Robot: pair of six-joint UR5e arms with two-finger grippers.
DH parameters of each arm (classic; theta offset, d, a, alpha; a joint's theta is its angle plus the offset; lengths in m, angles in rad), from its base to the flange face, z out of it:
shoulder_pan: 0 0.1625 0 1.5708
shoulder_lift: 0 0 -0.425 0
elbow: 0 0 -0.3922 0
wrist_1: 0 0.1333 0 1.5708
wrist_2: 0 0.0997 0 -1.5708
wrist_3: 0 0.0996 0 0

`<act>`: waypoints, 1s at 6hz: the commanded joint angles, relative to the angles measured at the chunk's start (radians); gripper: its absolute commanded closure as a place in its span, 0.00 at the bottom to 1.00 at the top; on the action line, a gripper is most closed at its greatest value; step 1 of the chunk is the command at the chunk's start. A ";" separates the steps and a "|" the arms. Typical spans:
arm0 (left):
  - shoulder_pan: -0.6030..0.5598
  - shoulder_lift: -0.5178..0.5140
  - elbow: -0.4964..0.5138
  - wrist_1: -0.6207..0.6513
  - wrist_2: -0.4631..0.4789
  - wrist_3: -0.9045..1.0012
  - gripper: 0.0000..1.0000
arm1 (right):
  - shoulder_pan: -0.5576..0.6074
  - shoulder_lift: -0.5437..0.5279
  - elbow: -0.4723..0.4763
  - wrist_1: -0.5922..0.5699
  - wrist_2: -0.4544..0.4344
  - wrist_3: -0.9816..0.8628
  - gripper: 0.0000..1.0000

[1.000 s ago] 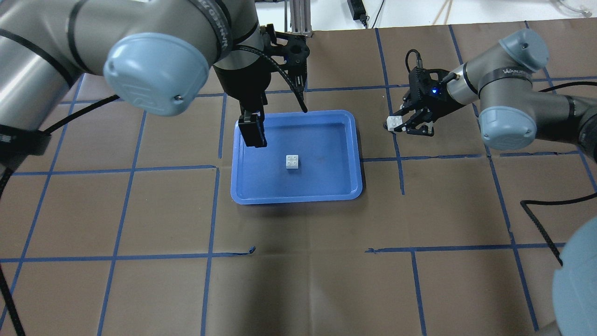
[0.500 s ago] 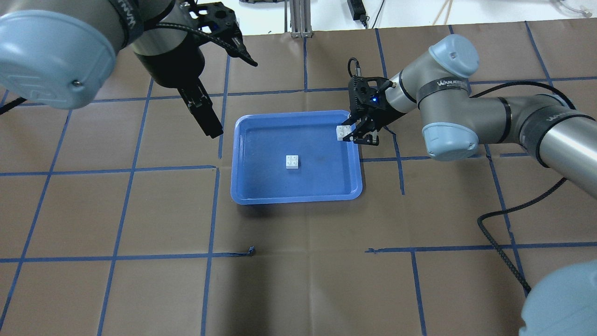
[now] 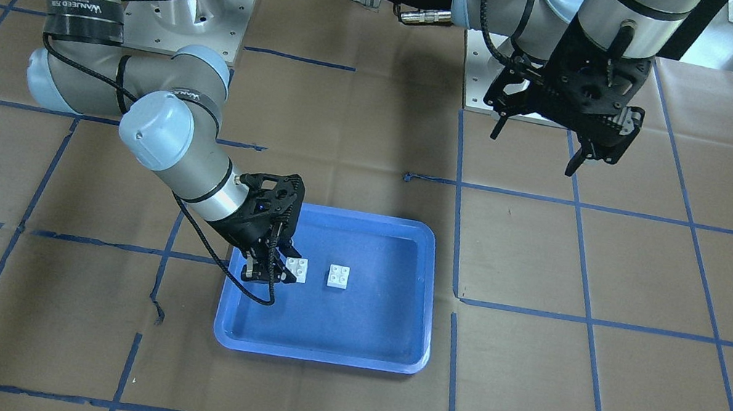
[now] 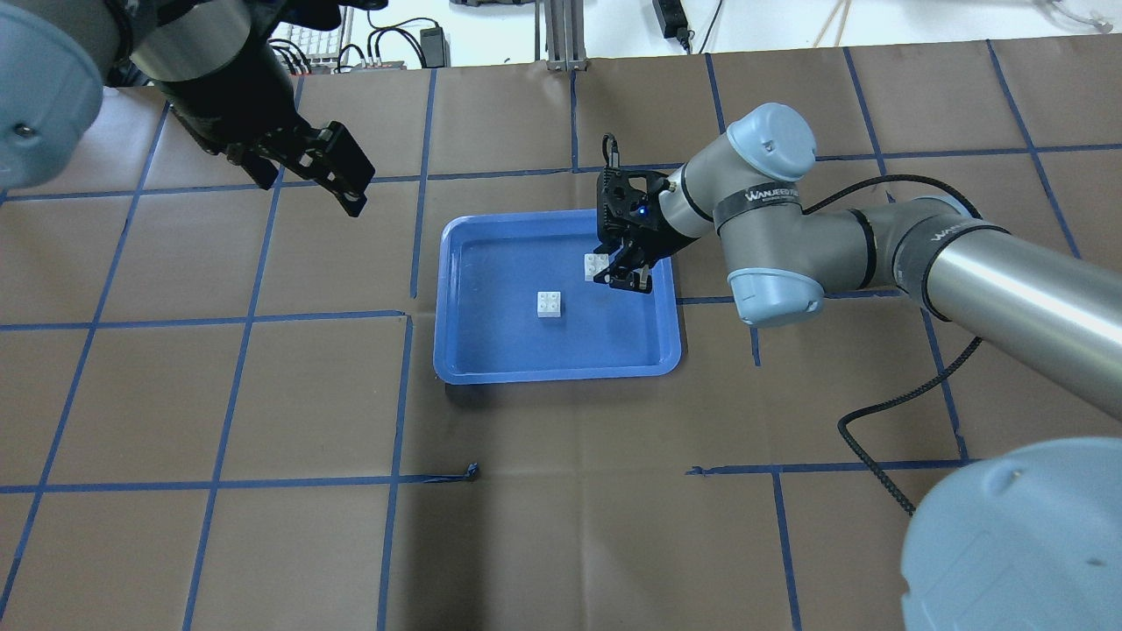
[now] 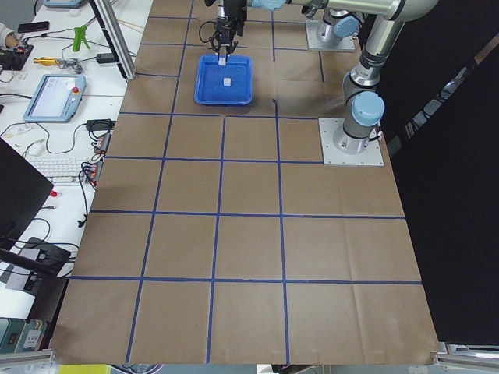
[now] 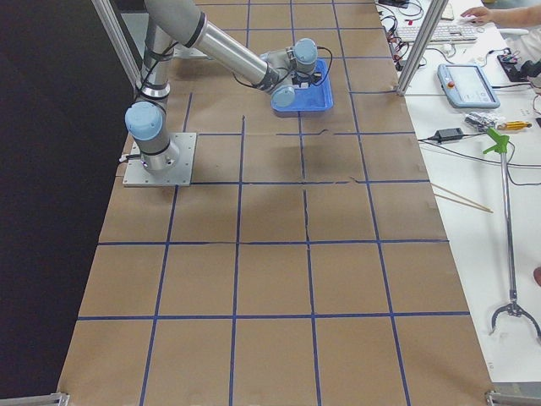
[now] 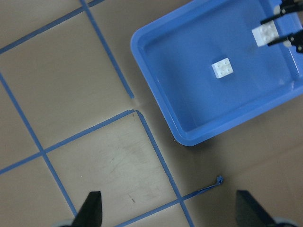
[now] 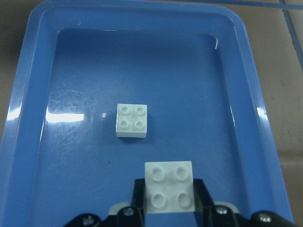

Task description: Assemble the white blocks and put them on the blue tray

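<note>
The blue tray (image 4: pixel 561 372) lies mid-table. One white block (image 4: pixel 550 303) sits studs-up on its floor. My right gripper (image 4: pixel 607 268) is shut on the second white block (image 4: pixel 595 265) and holds it studs-up over the tray's right part, apart from the lying block. The right wrist view shows the held block (image 8: pixel 170 187) just short of the lying block (image 8: pixel 132 120). My left gripper (image 4: pixel 308 188) is open and empty, raised over the table to the left of and behind the tray. Its wrist view shows the tray (image 7: pixel 156 90) and both blocks from above.
The table is covered in brown paper with a blue tape grid. A black cable (image 4: pixel 885 421) loops from the right arm above the table. The arm base plates (image 3: pixel 183 15) stand at the robot's side. A desk with a keyboard and tools (image 5: pixel 47 86) lies beyond the far edge.
My right gripper has carried its white block leftward, from outside the tray's right rim to over the tray. My left gripper has pulled away from the tray, to the left and back.
</note>
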 commanded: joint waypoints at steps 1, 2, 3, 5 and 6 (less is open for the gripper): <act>0.018 0.009 0.000 0.021 -0.001 -0.128 0.01 | 0.011 0.044 0.000 -0.028 0.000 0.011 0.74; 0.018 0.009 -0.001 0.040 0.000 -0.126 0.01 | 0.028 0.064 0.000 -0.041 -0.003 0.011 0.74; 0.018 0.002 -0.001 0.079 -0.001 -0.131 0.01 | 0.033 0.084 0.000 -0.057 -0.003 0.011 0.74; 0.018 0.002 -0.001 0.104 0.000 -0.128 0.01 | 0.036 0.084 0.002 -0.058 -0.002 0.012 0.73; 0.029 0.009 -0.001 0.097 0.005 -0.128 0.01 | 0.057 0.085 0.002 -0.060 -0.009 0.014 0.73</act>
